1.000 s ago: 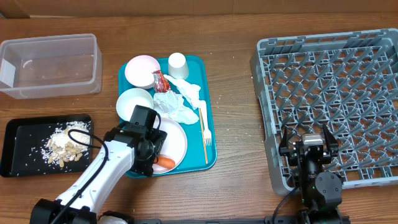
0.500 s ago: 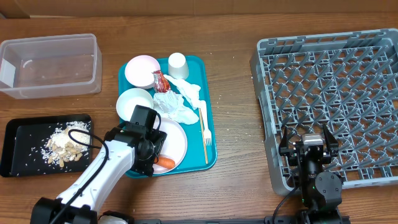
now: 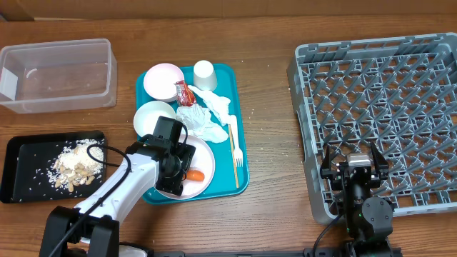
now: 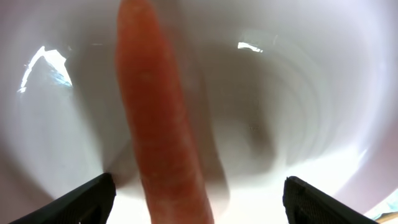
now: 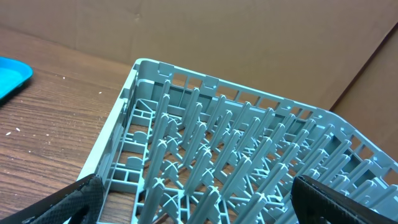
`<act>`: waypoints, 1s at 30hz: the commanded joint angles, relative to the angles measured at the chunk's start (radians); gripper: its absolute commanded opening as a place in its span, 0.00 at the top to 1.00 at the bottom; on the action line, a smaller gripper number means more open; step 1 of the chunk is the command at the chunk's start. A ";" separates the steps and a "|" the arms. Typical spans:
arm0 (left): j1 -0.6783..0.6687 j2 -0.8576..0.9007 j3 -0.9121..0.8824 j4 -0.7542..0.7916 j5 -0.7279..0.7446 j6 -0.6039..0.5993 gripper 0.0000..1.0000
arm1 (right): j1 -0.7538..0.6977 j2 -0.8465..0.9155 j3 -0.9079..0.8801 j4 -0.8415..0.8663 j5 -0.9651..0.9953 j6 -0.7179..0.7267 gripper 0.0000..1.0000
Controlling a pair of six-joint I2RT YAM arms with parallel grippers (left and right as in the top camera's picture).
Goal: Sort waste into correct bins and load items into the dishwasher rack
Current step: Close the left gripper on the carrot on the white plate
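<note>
Left wrist: ridged carrot (image 4: 165, 124), glossy plate (image 4: 298, 93)

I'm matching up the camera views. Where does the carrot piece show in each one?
Overhead: the carrot piece lies on the white plate, at the near end of the teal tray, left of centre.
Left wrist: close up, left of centre, running top to bottom.
Right wrist: not in it.
Shared landmark: the white plate under it, in the overhead and left wrist views.
</note>
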 commanded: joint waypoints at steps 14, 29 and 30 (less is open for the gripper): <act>-0.002 0.044 -0.024 0.005 -0.059 0.009 0.36 | -0.003 0.000 -0.010 0.006 0.006 0.000 0.00; -0.002 0.044 0.025 0.002 -0.051 0.169 0.76 | -0.003 0.000 -0.010 0.006 0.006 0.000 0.00; -0.002 0.044 0.035 -0.002 -0.051 0.183 0.78 | -0.003 0.000 -0.010 0.006 0.006 0.000 0.00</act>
